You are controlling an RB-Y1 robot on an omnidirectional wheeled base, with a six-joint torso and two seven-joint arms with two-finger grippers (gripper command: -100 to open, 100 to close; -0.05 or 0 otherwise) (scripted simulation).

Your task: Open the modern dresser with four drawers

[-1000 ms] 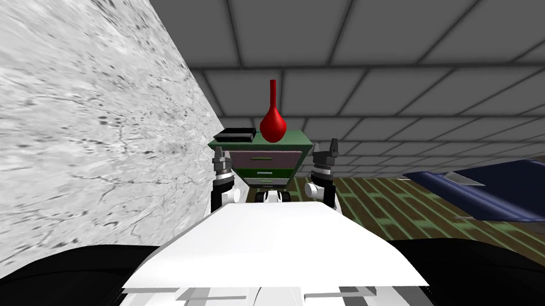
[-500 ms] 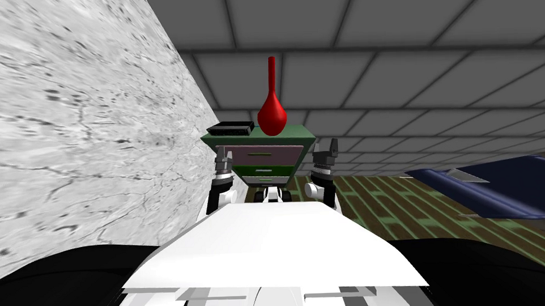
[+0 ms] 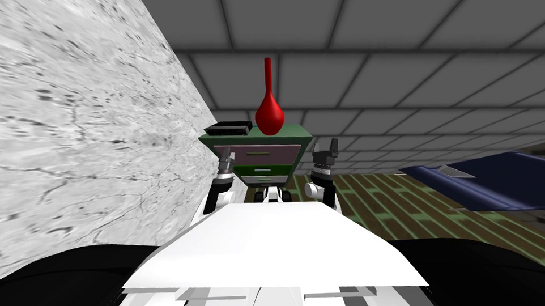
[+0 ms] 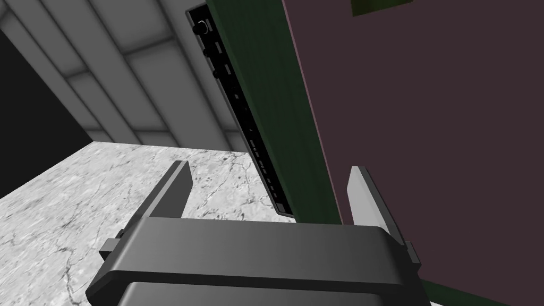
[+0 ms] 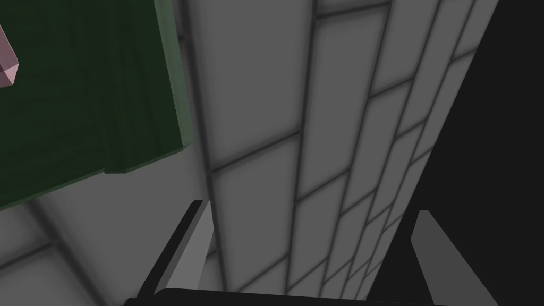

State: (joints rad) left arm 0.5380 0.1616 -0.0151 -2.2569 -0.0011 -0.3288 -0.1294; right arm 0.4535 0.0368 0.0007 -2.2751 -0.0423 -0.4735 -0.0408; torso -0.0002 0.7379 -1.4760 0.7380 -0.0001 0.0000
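The green dresser (image 3: 254,139) is standing ahead against the marbled wall (image 3: 84,138), and the left gripper (image 4: 271,178), fingers apart, is hanging nearest, at the top drawer's (image 3: 240,158) left edge, with the level handle (image 3: 261,154) lying further right.

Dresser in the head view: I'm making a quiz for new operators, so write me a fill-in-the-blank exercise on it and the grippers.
The dresser has a ____ frame. The vase on its top is ____. Beside the vase lies a flat ____ box. The left gripper and the right gripper both stand ____, holding nothing.
Missing words: green; red; black; open.
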